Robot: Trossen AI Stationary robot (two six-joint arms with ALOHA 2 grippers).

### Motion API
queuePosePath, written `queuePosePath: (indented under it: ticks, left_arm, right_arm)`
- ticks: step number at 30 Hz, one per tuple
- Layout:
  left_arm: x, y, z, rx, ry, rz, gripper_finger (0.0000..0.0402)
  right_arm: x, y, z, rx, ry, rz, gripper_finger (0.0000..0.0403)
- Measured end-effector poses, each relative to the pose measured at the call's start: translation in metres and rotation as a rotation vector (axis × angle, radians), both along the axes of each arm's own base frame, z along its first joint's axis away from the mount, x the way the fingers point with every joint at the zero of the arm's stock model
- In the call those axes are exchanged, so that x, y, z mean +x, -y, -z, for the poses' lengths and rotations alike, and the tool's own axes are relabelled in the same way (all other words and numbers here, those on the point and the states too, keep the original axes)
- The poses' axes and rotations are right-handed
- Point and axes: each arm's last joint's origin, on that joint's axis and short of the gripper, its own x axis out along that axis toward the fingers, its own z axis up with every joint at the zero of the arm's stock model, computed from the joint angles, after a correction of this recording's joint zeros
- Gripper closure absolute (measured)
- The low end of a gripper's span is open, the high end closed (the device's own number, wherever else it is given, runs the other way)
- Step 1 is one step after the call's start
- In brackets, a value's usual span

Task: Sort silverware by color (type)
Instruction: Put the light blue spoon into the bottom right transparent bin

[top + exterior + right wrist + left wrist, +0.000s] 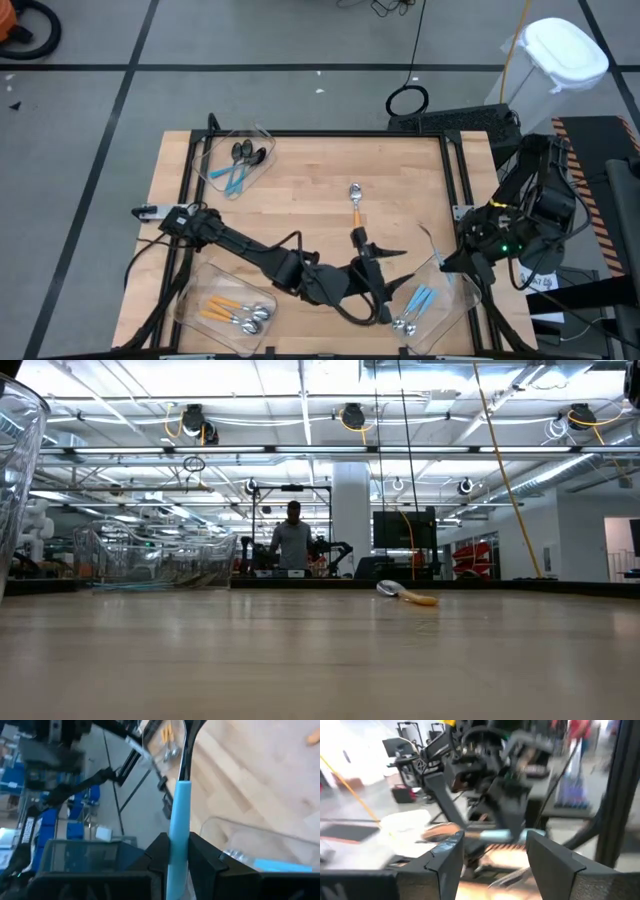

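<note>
At four o'clock, right gripper (176, 857) clenched on a blue-handled spoon (179, 820), poised beside matching bin (450, 310); left gripper (495, 857) released, empty, near orange-handled spoon (356, 203).

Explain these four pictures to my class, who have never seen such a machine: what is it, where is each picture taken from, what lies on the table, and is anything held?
It is a robot with two dark jointed arms at a wooden table. One picture looks straight down, one looks level across the tabletop, and two come from cameras on the wrists. On the table stand three clear plastic bins holding small spoons with blue or orange handles. One orange-handled silver spoon lies loose mid-table. The left gripper, fingers apart, reaches toward the right-hand bin. The right gripper is shut on a light-blue-handled spoon. A person stands far behind the table.
</note>
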Motion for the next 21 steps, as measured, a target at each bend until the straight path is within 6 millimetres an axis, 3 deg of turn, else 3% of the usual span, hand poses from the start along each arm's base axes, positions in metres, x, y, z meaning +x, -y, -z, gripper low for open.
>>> queuePosePath:
  ticks: [11, 21]
  left_arm:
    - [-0.008, 0.007, 0.004, 0.361, -0.156, -0.11, 0.019]
    - [-0.011, 0.01, 0.003, 0.734, -0.287, -0.14, 0.019]
  right_arm:
    - [0.008, -0.018, -0.007, 0.17, -0.008, -0.081, 0.0358]
    - [0.034, -0.026, -0.012, 0.263, 0.033, -0.049, 0.0358]
